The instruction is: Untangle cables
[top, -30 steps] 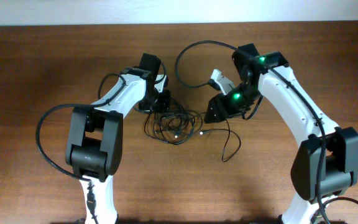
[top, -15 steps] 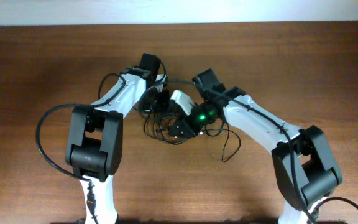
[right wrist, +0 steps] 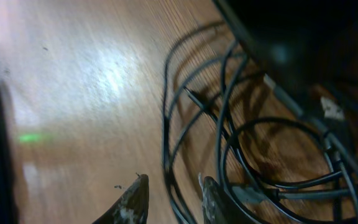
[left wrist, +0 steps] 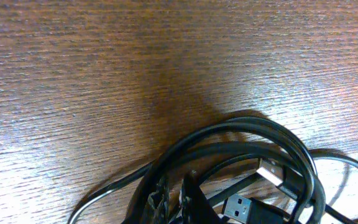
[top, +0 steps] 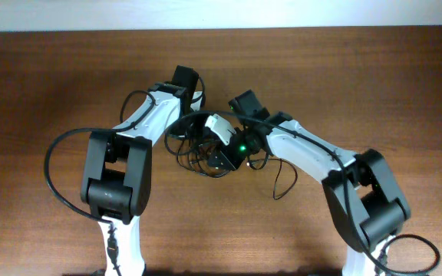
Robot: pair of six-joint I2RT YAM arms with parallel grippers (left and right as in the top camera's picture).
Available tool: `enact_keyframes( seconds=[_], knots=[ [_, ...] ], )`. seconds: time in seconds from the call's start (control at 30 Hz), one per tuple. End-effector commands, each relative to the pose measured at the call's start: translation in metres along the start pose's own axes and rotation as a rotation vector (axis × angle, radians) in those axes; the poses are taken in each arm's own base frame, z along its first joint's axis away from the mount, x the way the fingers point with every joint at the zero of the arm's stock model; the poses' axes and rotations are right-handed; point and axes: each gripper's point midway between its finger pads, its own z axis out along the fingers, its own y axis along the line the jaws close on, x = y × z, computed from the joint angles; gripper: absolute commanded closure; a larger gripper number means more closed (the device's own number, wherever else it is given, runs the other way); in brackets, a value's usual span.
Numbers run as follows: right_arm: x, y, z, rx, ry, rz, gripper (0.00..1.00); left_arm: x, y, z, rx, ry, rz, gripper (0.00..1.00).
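Note:
The cables (top: 202, 156) are a loose tangle of thin black cords on the wooden table, between both grippers. My left gripper (top: 188, 127) sits at the tangle's upper left edge. In the left wrist view its fingers (left wrist: 191, 200) stand almost together among the cords (left wrist: 241, 134), pinching a strand; a silvery plug (left wrist: 270, 172) lies beside them. My right gripper (top: 220, 159) is low over the tangle's middle. In the right wrist view that gripper (right wrist: 173, 191) has its jaws apart, with one cord (right wrist: 168, 149) running between the fingertips.
A single loose cord tail (top: 284, 181) trails off to the right of the tangle. The left arm's thick black cable (top: 52, 165) loops out on the left. The two arms' wrists are close together over the tangle.
The right arm swung left from the back right to over the tangle, and its jaws narrowed around a strand. The left gripper stayed put; the right arm's own cable swung in near it.

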Motion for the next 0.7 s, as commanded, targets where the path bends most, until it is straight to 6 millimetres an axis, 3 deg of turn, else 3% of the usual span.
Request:
enact_keyframes(
  seconds=[0.0,0.13,0.47,0.57,0.67],
  knots=[
    [0.012,-0.009,0.014,0.001,0.029,0.007,0.71,0.001,0.005,0.007,-0.020,0.013,-0.014,0.90],
    [0.013,-0.015,0.023,0.001,0.023,0.003,0.71,0.001,0.005,0.007,-0.020,0.013,-0.014,0.90],
    [0.010,-0.016,0.023,-0.002,0.009,-0.003,0.71,0.008,0.003,0.006,0.007,0.047,-0.044,0.94],
    [0.000,-0.002,0.011,-0.137,-0.055,0.017,0.67,0.011,0.003,0.001,0.061,0.073,-0.027,1.00],
    [-0.003,-0.008,-0.002,-0.186,-0.097,0.049,0.65,-0.001,-0.005,-0.017,0.181,0.061,-0.041,0.96]
  ],
)
